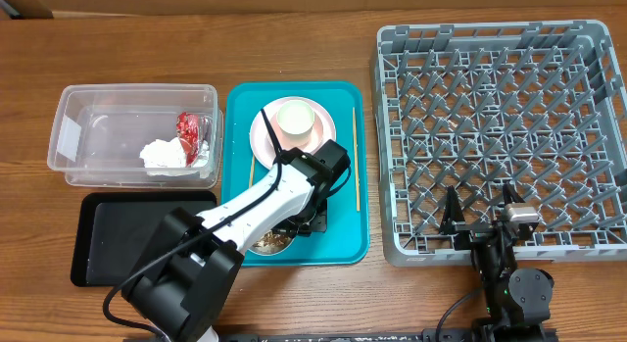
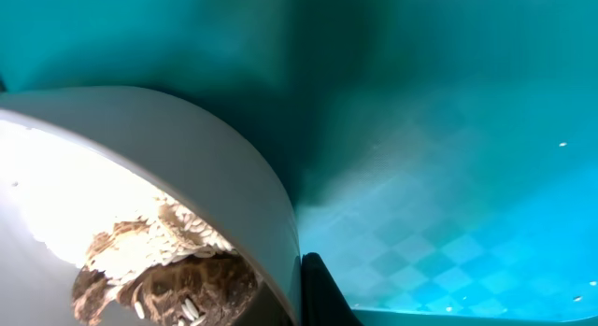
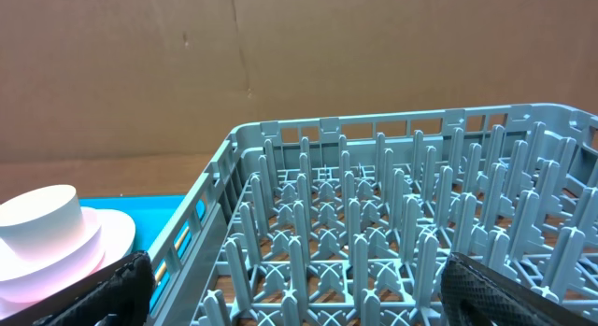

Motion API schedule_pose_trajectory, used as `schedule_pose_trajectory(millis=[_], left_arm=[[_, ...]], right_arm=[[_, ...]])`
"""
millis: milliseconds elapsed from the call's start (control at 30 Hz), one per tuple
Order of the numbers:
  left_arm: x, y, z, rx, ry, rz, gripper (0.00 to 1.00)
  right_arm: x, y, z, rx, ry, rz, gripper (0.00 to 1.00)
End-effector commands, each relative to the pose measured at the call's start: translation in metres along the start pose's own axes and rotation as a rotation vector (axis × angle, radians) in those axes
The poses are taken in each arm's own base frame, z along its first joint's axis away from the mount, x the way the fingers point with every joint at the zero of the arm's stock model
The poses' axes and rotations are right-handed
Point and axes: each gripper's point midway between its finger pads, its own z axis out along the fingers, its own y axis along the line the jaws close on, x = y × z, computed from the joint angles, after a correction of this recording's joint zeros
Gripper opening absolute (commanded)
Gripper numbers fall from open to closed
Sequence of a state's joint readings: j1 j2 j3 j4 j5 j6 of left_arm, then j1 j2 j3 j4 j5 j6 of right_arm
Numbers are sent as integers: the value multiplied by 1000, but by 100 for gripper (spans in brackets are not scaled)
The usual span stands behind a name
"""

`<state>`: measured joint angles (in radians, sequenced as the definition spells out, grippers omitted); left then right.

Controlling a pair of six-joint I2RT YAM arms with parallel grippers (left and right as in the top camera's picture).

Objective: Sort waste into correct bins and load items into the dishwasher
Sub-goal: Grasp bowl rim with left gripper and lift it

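Teal tray (image 1: 343, 234) on wooden table (image 1: 294, 38)

Left arm (image 1: 274, 200) lies slantwise across the near half of the teal tray (image 1: 345, 239), covering the bowl (image 2: 206, 167); you get no way down there. On the far half stands the plate (image 1: 263, 138) with the cup (image 1: 296, 122) on it, and a chopstick (image 1: 357, 161) lies along the right rim. Black tray (image 1: 118, 234) is open to you, save the near right corner under the arm. Tub (image 1: 61, 126) has free floor at left. Rack (image 1: 386, 136) has pegs throughout and is open above, with the right gripper (image 1: 480, 213) spread wide at its near edge.
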<state>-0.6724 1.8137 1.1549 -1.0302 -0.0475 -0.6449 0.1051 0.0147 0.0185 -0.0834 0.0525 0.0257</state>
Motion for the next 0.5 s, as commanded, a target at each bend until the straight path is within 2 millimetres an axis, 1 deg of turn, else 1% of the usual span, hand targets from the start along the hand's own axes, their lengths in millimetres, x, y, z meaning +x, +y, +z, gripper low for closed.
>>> schedule_pose_trajectory(millis=[0, 333, 467], left_arm=[[-9, 1, -12, -20, -30, -13, 4], [-8, 7, -45, -51, 3, -7, 4], [-8, 9, -57, -58, 11, 46, 4]], right_arm=[[2, 0, 0, 0, -3, -2, 100], [2, 0, 0, 0, -4, -2, 100], [2, 0, 0, 0, -4, -2, 100]])
